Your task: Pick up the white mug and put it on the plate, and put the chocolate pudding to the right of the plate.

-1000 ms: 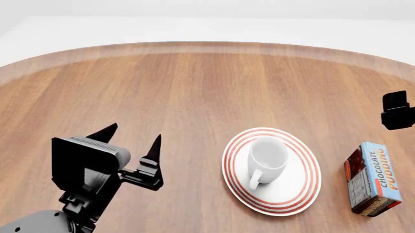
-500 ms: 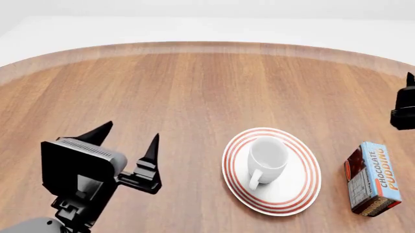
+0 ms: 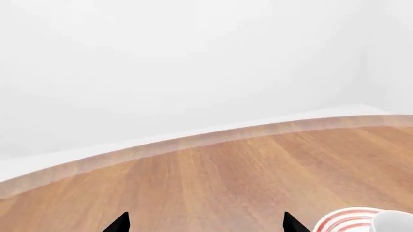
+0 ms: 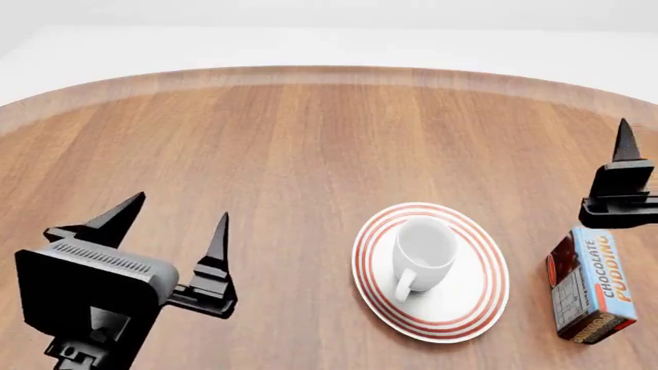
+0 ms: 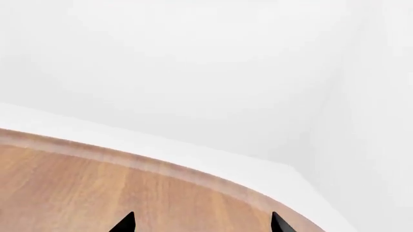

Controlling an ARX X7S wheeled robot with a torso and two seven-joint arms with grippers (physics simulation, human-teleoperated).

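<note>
Head view, both arms over the wooden bench (image 4: 308,139). The white mug (image 4: 423,250) stands upright on the plate (image 4: 483,301), handle toward the robot, and the chocolate pudding (image 4: 590,283) lies flat just beside the plate's right rim, not touching it. Judged from this layout, both placements look complete.

Left hand (image 4: 169,223): fingers apart, nothing between them, the mug and plate well off to its right. Over the last second it has drawn back toward the robot and out to the left, widening its gap from the plate. In its wrist view only the two fingertips and a sliver of plate and mug at the picture's edge are visible.

Right hand (image 4: 621,189): one dark finger shows at the frame edge, just beyond the carton and clear of it. Its wrist view shows two tips well separated with only bare bench and wall ahead (so open and empty). A second ago only a dark block of it showed there; the finger has since come into view.

Both changes read as retreat after release, leaving little or nothing to do.
</note>
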